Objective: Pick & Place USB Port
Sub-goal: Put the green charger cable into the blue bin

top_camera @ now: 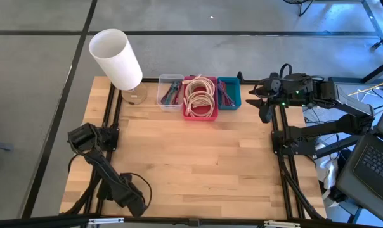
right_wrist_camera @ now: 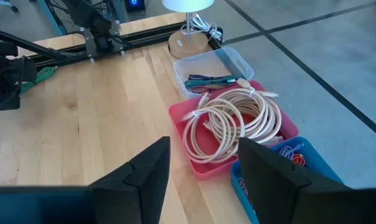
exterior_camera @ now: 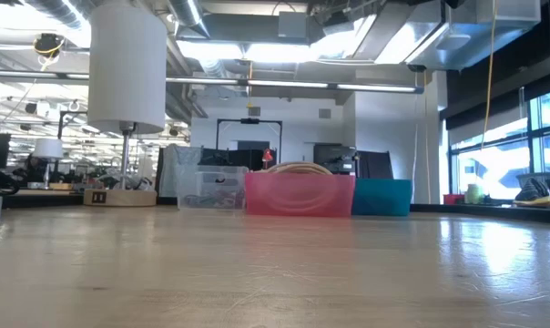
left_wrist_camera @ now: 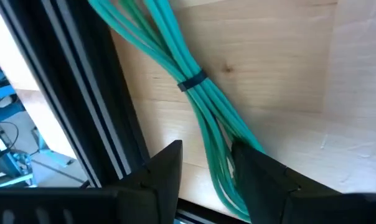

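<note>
Standing at the near edge of the wooden surface (top_camera: 198, 158), the closest thing is the left arm, folded low at about eight o'clock. Its left gripper (left_wrist_camera: 203, 174) hangs released over the plank by the black frame rail (left_wrist_camera: 88, 93), the two fingers apart with a bundle of green cables (left_wrist_camera: 194, 93) running between them; nothing is grasped.

The middle of the surface is bare wood. Farther back, along the twelve o'clock edge, three bins sit in a row, touching side by side: a clear bin (top_camera: 170, 92) with dark and green cords, a pink bin (top_camera: 200, 98) filled with coiled cream cable (right_wrist_camera: 231, 121), and a blue bin (top_camera: 229, 93) with thin coloured leads. Which of these holds the USB port piece I cannot make out from here; it may be among the small leads in the blue one.

At about two o'clock the right gripper (right_wrist_camera: 203, 168) hovers above the far right corner, just beside the blue bin, fingers spread and empty.

Furthest off, at eleven o'clock, a white lamp (top_camera: 116, 59) stands on a round wooden base beside the clear bin.
</note>
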`<state>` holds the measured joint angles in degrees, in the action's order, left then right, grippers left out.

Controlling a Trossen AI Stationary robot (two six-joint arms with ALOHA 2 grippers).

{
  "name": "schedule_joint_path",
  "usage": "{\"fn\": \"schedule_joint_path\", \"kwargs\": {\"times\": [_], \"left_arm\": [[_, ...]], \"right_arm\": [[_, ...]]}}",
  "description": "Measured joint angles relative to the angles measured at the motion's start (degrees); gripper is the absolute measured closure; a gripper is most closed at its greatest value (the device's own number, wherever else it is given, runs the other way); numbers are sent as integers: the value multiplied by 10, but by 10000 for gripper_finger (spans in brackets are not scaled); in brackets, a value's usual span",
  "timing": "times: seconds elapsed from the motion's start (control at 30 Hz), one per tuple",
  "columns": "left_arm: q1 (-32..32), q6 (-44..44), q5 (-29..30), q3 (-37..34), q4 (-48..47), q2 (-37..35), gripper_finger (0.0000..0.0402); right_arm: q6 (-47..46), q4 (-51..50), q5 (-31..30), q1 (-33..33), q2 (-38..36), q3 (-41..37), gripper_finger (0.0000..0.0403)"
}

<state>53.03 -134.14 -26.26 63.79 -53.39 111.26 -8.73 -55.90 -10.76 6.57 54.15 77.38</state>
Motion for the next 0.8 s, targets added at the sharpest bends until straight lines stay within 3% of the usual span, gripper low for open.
{"fn": "schedule_joint_path", "kwargs": {"times": [0.17,0.33,0.5,0.67,0.73,0.8], "left_arm": [[2,10,4,-5,12,3,300],[4,23,32,-7,18,-9,385],[0,29,59,-12,13,-44,394],[-30,47,141,-11,-6,-120,396],[-48,60,215,-11,-11,-157,396],[-68,74,332,-11,-4,-197,397]], "right_arm": [[0,0,0,0,0,0,210],[0,0,-2,0,0,0,210],[1,0,-2,0,0,0,210],[0,0,-2,0,0,0,210],[0,0,-2,0,0,0,210],[-2,0,-2,0,0,0,210]]}}
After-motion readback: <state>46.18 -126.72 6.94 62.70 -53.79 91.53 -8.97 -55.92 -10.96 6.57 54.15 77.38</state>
